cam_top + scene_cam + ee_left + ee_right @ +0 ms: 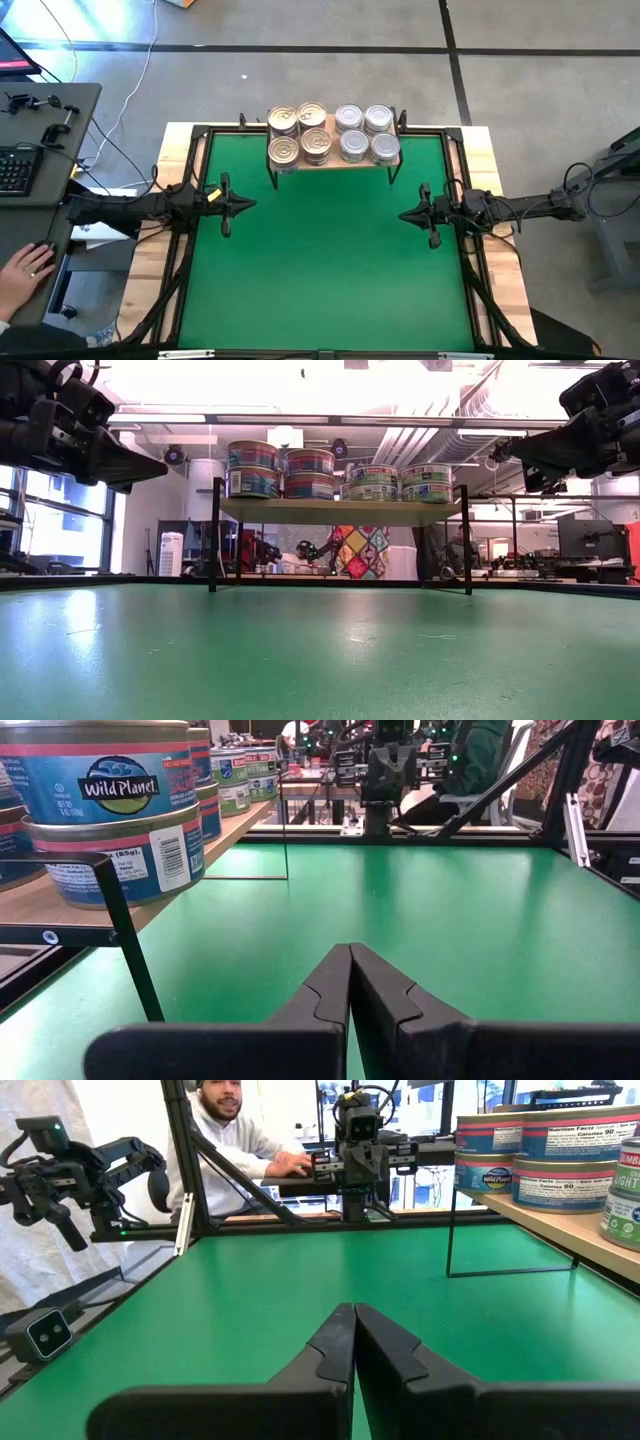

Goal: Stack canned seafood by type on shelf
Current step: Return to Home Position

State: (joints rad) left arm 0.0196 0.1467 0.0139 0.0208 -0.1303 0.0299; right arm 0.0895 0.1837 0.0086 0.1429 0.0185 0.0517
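Note:
The canned seafood stands in two-high stacks on the shelf (335,164), a light-wood board on thin black legs at the table's far edge. The gold-lidded tins (299,133) are on its left half and the silver-lidded tins (366,133) on its right. In the low view they show as blue-and-red-labelled stacks (281,470) and green-labelled stacks (400,482). My left gripper (250,203) is shut and hovers level at the table's left side, pointing right. My right gripper (402,214) is shut at the right side, pointing left. Both are clear of the shelf and hold nothing.
The green tabletop (330,270) lies between the two arms in a black frame. At the left stands a desk with a keyboard (15,170), and a person's hand (25,270) rests on it. The same person (235,1120) shows beyond the left arm.

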